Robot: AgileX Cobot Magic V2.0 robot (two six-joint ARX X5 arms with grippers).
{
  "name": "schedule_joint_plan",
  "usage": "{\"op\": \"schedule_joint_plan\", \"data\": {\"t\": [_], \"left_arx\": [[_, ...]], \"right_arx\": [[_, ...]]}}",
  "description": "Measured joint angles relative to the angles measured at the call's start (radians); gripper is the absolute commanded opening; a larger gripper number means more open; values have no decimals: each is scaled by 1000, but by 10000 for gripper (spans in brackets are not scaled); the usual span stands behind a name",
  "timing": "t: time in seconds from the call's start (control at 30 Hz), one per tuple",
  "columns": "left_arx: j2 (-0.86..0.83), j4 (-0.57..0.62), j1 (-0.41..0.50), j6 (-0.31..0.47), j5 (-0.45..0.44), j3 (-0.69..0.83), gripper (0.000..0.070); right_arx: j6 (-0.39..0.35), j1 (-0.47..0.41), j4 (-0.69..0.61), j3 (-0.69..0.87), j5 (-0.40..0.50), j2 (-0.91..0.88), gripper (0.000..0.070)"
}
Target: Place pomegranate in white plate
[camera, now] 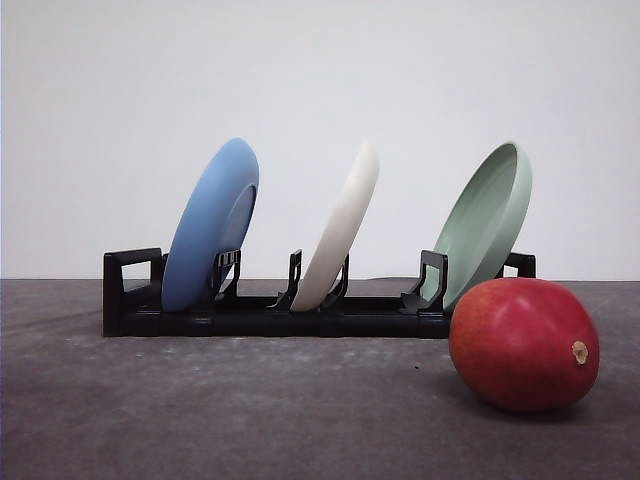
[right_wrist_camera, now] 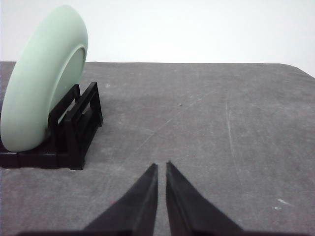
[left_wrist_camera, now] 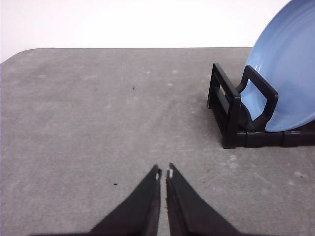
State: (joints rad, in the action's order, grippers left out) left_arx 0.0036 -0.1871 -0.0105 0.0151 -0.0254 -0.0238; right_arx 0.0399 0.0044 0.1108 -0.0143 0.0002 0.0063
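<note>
The glossy red pomegranate (camera: 523, 343) lies on the grey table at the front right, its tan stem nub facing right. Behind it a black rack (camera: 270, 310) holds three plates on edge. The white plate (camera: 339, 228) leans in the middle slot. In the left wrist view my left gripper (left_wrist_camera: 164, 173) is shut, empty, low over bare table beside the rack's end (left_wrist_camera: 231, 115). My right gripper (right_wrist_camera: 162, 166) is shut too, with nothing in it, near the other rack end (right_wrist_camera: 74, 129).
A blue plate (camera: 211, 224) (left_wrist_camera: 288, 73) leans in the rack's left slot and a pale green plate (camera: 487, 220) (right_wrist_camera: 42, 78) in the right slot, just behind the fruit. Bare grey table (camera: 250, 410) spreads in front of the rack.
</note>
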Motion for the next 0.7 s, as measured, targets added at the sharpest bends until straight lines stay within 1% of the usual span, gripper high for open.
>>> {"op": "schedule_joint_plan", "data": {"t": [0.13,0.2,0.27,0.4,0.47,0.57,0.63,0.7], "left_arx": [[0,0,0,-7,0,0,0],[0,0,0,-32,0,0,0],[0,0,0,-72,0,0,0],[0,0,0,-206,0,0,0],[0,0,0,-278,0,0,0],[0,2,0,-368,0,0,0],[0,13,0,-408,0,2,0],[1,61,0,-429,0,2,0]], "right_arx": [[0,0,0,0,0,0,26],[0,0,0,0,0,0,26],[0,0,0,0,0,0,26],[10,0,-1,0,0,0,26],[34,0,-4,0,0,0,26],[100,0,-35,0,0,0,26],[143,0,-73,0,0,0,26],[177,0,-124,0,-2,0,26]]}}
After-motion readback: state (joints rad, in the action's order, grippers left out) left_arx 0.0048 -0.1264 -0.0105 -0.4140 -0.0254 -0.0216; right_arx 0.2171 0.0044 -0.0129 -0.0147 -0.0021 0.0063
